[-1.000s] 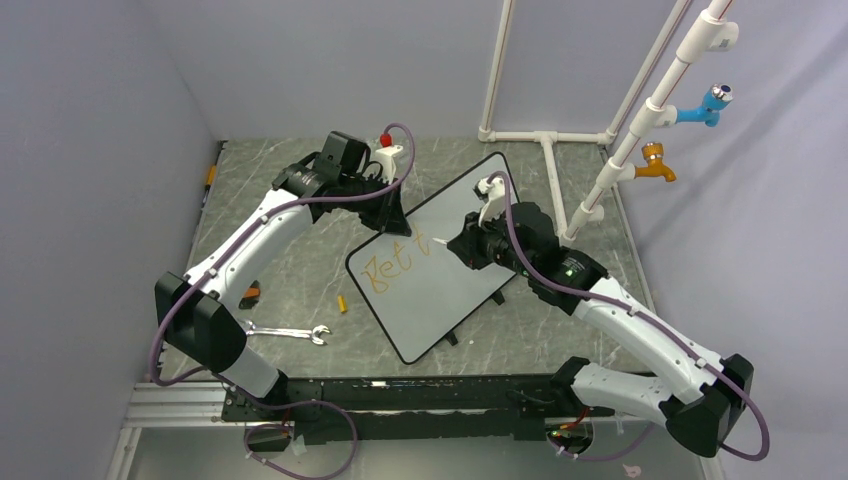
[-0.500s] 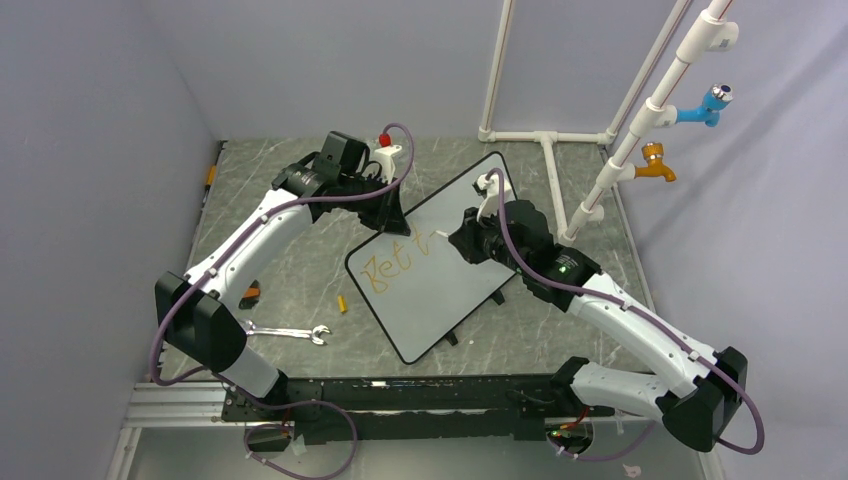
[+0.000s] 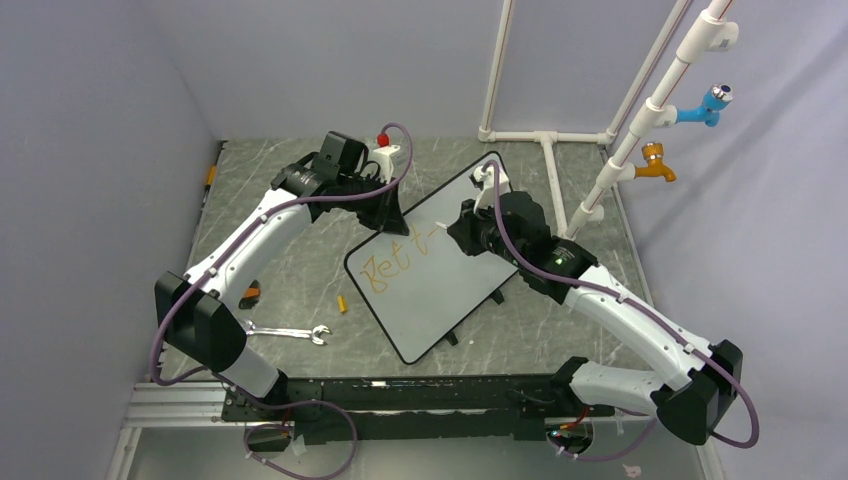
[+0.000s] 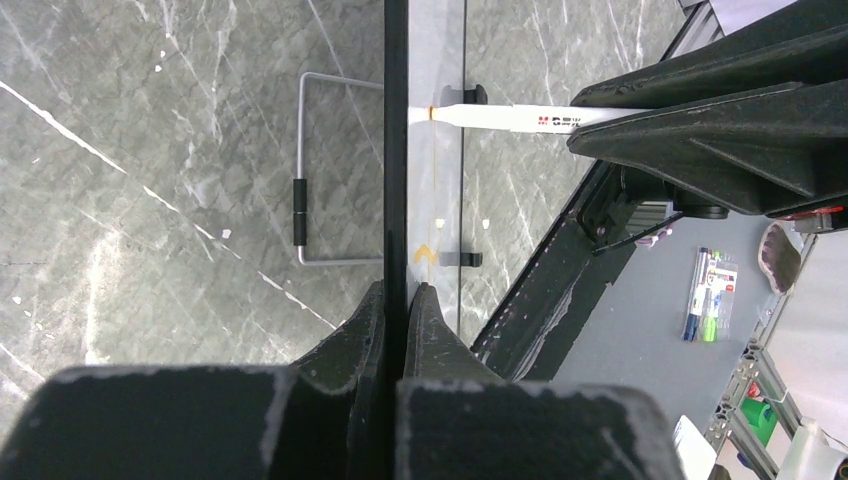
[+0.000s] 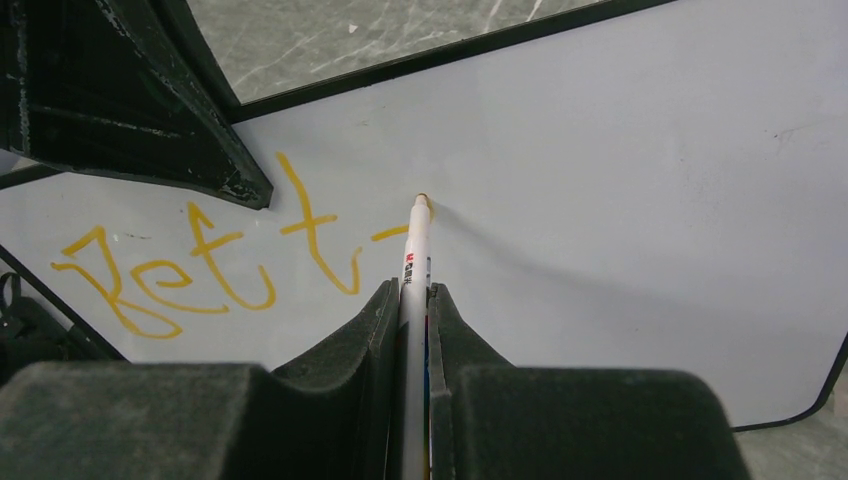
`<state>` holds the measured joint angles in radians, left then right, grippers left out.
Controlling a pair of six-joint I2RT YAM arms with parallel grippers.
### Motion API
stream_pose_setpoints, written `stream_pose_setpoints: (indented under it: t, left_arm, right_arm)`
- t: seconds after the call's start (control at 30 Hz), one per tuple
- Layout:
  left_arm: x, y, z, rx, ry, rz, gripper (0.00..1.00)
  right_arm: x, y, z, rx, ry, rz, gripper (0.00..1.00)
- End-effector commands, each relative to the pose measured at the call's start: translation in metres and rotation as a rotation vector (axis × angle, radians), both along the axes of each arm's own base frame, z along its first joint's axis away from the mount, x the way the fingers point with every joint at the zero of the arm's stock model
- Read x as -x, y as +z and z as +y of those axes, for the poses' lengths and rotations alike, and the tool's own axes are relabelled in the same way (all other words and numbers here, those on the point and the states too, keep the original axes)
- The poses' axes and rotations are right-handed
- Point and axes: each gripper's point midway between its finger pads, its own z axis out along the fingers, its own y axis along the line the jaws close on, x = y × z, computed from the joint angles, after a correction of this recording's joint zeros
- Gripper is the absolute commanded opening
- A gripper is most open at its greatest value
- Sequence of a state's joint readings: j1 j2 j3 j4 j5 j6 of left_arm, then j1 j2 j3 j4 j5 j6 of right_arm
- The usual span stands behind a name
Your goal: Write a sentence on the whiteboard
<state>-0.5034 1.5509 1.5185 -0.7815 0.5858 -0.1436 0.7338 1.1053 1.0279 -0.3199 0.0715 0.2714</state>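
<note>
The whiteboard (image 3: 440, 290) is seen lying at a slant on the grey marbled worktop (image 3: 300, 255), between the two arms. The sentence (image 5: 200, 265) is written in orange near the board's left corner; so far "Bett" can be read, followed by a short horizontal stroke. The left fingers (image 4: 415, 305) are closed on the board's thin black frame at its upper left edge, one finger on each side of the rim. The right fingers (image 5: 385, 305) are clamped around a white marker (image 5: 416, 240), which is held pointing away from the wrist. Its orange tip is pressed against the white surface at the right end of the short stroke. A silver wrench (image 3: 285, 332) is seen on the worktop to the left of the board, well apart from it, and a small orange piece (image 3: 342, 304) lies just beside the board's left corner
</note>
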Motion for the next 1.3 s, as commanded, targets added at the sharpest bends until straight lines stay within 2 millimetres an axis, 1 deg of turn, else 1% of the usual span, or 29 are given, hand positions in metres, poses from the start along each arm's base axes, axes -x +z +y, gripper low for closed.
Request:
stream_pose_setpoints:
  t: [0.0, 0.1, 0.3, 0.43, 0.57, 0.7, 0.77, 0.93, 1.0, 1.13, 1.27]
  left_arm:
    - [-0.030, 0.000, 0.022, -0.117, 0.055, -0.198, 0.00]
    - [-0.031, 0.000, 0.023, -0.119, 0.057, -0.196, 0.00]
    - [-0.031, 0.000, 0.024, -0.118, 0.061, -0.197, 0.00]
    - [-0.032, 0.001, 0.025, -0.114, 0.065, -0.197, 0.00]
    - [-0.033, 0.002, 0.026, -0.111, 0.067, -0.198, 0.00]
    - [-0.032, 0.002, 0.026, -0.110, 0.066, -0.198, 0.00]
    - [-0.032, 0.003, 0.025, -0.107, 0.065, -0.197, 0.00]
    - [-0.031, 0.004, 0.026, -0.105, 0.066, -0.202, 0.00]
    - [-0.031, 0.005, 0.026, -0.104, 0.066, -0.202, 0.00]
    - [-0.031, 0.004, 0.026, -0.105, 0.066, -0.203, 0.00]
    - [-0.031, 0.004, 0.026, -0.105, 0.067, -0.204, 0.00]
  right_arm:
    - [-0.001, 0.016, 0.016, -0.052, 0.062, -0.026, 0.00]
    - [0.006, 0.012, 0.021, -0.065, 0.103, -0.007, 0.00]
    - [0.013, 0.002, 0.022, -0.059, 0.126, 0.022, 0.00]
    - [0.017, -0.010, 0.019, -0.049, 0.124, 0.049, 0.00]
    - [0.022, -0.028, 0.013, -0.025, 0.109, 0.084, 0.00]
    - [0.024, -0.034, 0.001, -0.006, 0.068, 0.089, 0.00]
    - [0.024, -0.033, -0.002, -0.002, 0.056, 0.086, 0.00]
    - [0.012, -0.027, -0.020, 0.048, -0.053, 0.058, 0.00]
    - [0.006, -0.021, -0.026, 0.065, -0.090, 0.041, 0.00]
    - [-0.002, -0.002, -0.029, 0.090, -0.106, -0.012, 0.00]
    - [-0.002, 0.028, -0.029, 0.061, -0.081, -0.089, 0.00]
